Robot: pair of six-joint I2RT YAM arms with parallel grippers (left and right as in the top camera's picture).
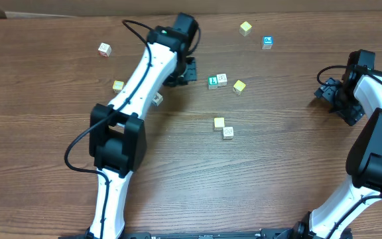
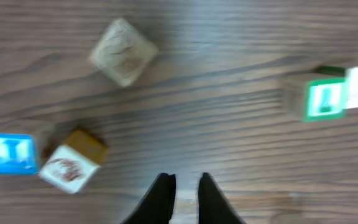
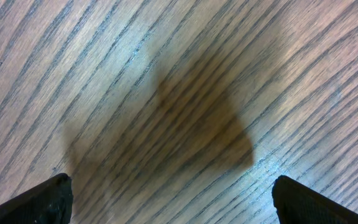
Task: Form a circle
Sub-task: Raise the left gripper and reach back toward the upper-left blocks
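Wood table [image 2: 229, 118], left pincer [image 2: 185, 182] near-closed, empty

The green cube [image 1: 213, 81] carries a white letter that looks like an L; nothing else reads clearly.

We saw a brown wood-grain table [image 1: 277, 186] with small toy cubes lying loose on it. A green cube [image 1: 213, 81] touched a white cube [image 1: 222, 79], and a yellow cube [image 1: 239, 86] sat just beside them. Nearer the table's middle, a second yellow cube [image 1: 219, 123] met a second white cube [image 1: 228, 132] at the corner. A blue cube [image 1: 267, 42] lay near a pale yellow cube [image 1: 245, 28] on the far side.
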